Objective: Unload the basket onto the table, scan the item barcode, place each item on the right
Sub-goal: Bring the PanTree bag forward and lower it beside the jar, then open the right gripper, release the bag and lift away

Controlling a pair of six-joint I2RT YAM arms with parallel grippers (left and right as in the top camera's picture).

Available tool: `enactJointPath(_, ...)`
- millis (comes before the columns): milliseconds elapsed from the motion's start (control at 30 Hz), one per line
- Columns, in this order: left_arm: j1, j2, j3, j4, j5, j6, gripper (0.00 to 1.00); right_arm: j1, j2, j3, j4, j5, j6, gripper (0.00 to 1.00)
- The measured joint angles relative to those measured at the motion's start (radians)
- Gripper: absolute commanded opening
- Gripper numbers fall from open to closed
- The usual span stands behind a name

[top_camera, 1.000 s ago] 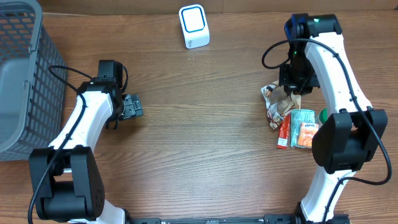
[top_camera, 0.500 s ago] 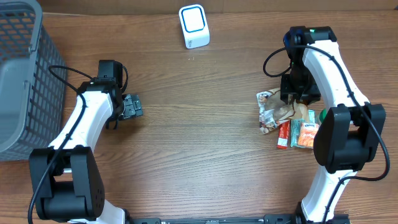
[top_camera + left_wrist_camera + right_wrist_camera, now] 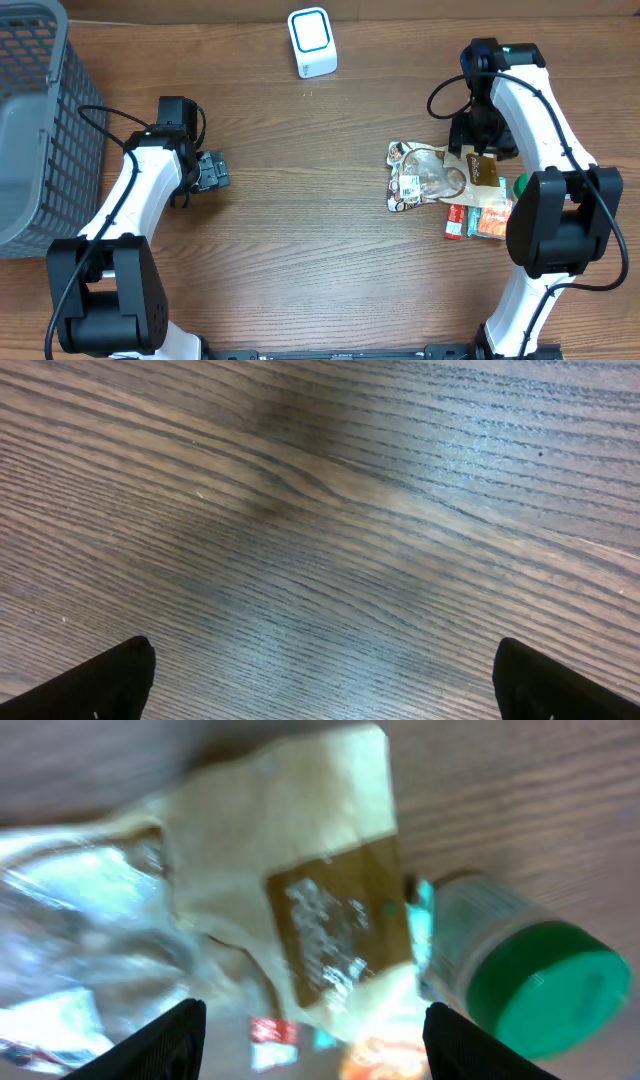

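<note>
**Overhead and wrist views, read from the robot's side of the table (image 3: 320, 270) outward.** Nearest on the right we found red and orange packets (image 3: 480, 221), which touched the lower edge of a crumpled snack pouch (image 3: 428, 172). The pouch lay flat on the wood with a white label at its left end. A green-capped bottle (image 3: 530, 982) lay just beside its right end. Directly above that end we saw the right gripper (image 3: 318, 1045), its fingers (image 3: 165, 1040) spread wide and grasping nothing. Well apart on the left, the left gripper (image 3: 213, 171) hovered over bare wood, fingers (image 3: 100, 682) likewise parted and empty. A grey mesh basket (image 3: 30, 130) stood at the left edge. Farthest off, at the back edge, we noted the white-and-blue scanner (image 3: 312, 42).
</note>
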Motion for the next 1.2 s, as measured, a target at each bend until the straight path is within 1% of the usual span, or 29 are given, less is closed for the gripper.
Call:
enactJointPath(67, 0.000, 0.000, 0.000, 0.000, 0.000, 0.000, 0.99, 0.000, 0.000, 0.000, 0.038, -0.066, 0.006, 0.69)
enactJointPath(233, 0.000, 0.000, 0.000, 0.000, 0.000, 0.000, 1.00, 0.001, 0.000, -0.001, 0.130, -0.304, 0.018, 0.60)
enactJointPath(300, 0.000, 0.000, 0.000, 0.000, 0.000, 0.000, 1.00, 0.006, 0.000, -0.007, 0.165, -0.384, 0.021, 0.59)
enactJointPath(400, 0.000, 0.000, 0.000, 0.000, 0.000, 0.000, 0.99, 0.032, 0.000, -0.035, 0.230, -0.451, 0.024, 0.56)
enactJointPath(567, 0.000, 0.000, 0.000, 0.000, 0.000, 0.000, 1.00, 0.122, 0.000, -0.134, 0.377, -0.497, 0.041, 0.56)
enactJointPath(700, 0.000, 0.000, 0.000, 0.000, 0.000, 0.000, 1.00, 0.205, 0.000, -0.243, 0.497, -0.502, 0.070, 0.56)
enactJointPath(767, 0.000, 0.000, 0.000, 0.000, 0.000, 0.000, 1.00, 0.244, 0.000, -0.288, 0.510, -0.480, 0.079, 0.56)
enactJointPath(933, 0.000, 0.000, 0.000, 0.000, 0.000, 0.000, 1.00, 0.296, 0.000, -0.338, 0.401, -0.362, 0.085, 0.58)
enactJointPath(967, 0.000, 0.000, 0.000, 0.000, 0.000, 0.000, 1.00, 0.295, 0.000, -0.338, 0.375, -0.334, 0.087, 0.60)
enactJointPath(1100, 0.000, 0.000, 0.000, 0.000, 0.000, 0.000, 1.00, 0.281, 0.000, -0.338, 0.293, -0.227, 0.090, 0.60)
enactJointPath(1200, 0.000, 0.000, 0.000, 0.000, 0.000, 0.000, 1.00, 0.259, 0.000, -0.338, 0.267, -0.176, 0.089, 0.60)
